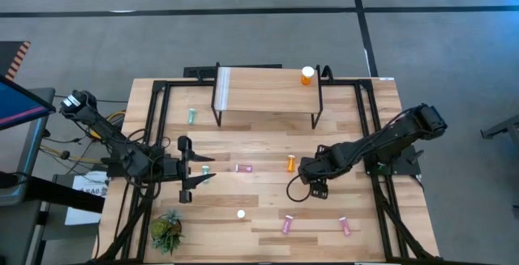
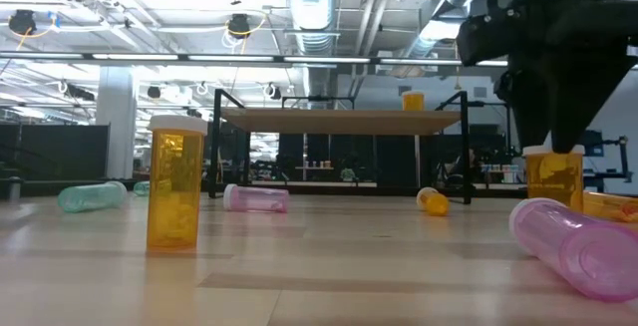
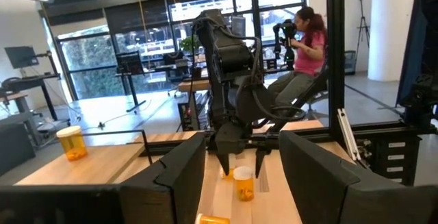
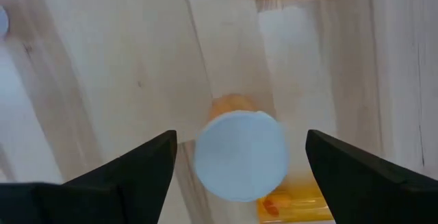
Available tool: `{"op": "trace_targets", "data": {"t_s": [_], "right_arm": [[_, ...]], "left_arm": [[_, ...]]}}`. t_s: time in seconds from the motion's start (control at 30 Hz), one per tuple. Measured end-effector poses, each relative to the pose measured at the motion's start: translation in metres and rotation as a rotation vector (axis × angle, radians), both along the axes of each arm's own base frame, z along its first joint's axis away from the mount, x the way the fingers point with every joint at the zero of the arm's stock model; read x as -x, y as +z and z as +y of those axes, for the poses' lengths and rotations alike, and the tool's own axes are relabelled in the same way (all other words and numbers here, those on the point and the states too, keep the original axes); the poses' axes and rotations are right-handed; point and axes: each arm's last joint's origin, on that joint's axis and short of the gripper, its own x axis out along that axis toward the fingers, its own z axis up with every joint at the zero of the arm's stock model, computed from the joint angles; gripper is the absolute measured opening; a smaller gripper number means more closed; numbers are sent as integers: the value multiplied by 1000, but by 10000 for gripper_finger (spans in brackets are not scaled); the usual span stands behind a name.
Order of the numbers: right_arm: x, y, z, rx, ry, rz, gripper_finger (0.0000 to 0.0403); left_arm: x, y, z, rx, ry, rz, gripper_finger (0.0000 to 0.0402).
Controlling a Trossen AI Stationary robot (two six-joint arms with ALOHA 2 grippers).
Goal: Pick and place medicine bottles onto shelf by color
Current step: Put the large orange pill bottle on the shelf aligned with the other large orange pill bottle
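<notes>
White-capped orange bottle stands free between the wide-open, empty right gripper, mid-table.

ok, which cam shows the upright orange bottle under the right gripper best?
Left wrist view: whole orange bottle, side-on, below the open right gripper. Right wrist shows only its cap; low view its side; high view hides it.

Light-wood surface with a small raised shelf at its far side.
One orange bottle stands on the shelf's right end. Lying on the surface: two teal bottles, pink bottles and, two orange bottles. A capped orange bottle stands near the front, a green plant at the front-left corner.
</notes>
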Motion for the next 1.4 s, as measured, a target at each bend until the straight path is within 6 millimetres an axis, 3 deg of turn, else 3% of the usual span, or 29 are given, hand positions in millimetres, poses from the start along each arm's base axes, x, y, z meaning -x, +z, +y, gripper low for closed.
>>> {"op": "trace_targets", "data": {"t_s": [0.23, 0.87, 1.13, 1.4], "right_arm": [[0, 0, 0, -1, -12, 3, 322], [2, 0, -1, 9, -3, 28, 204], [4, 2, -1, 17, 2, 57, 211], [-4, 22, -8, 17, -1, 49, 207]], "left_arm": [[0, 0, 0, 0, 0, 0, 179], [0, 0, 0, 3, 1, -3, 179], [0, 0, 0, 3, 1, -3, 179], [0, 0, 0, 5, 0, -3, 179]]}}
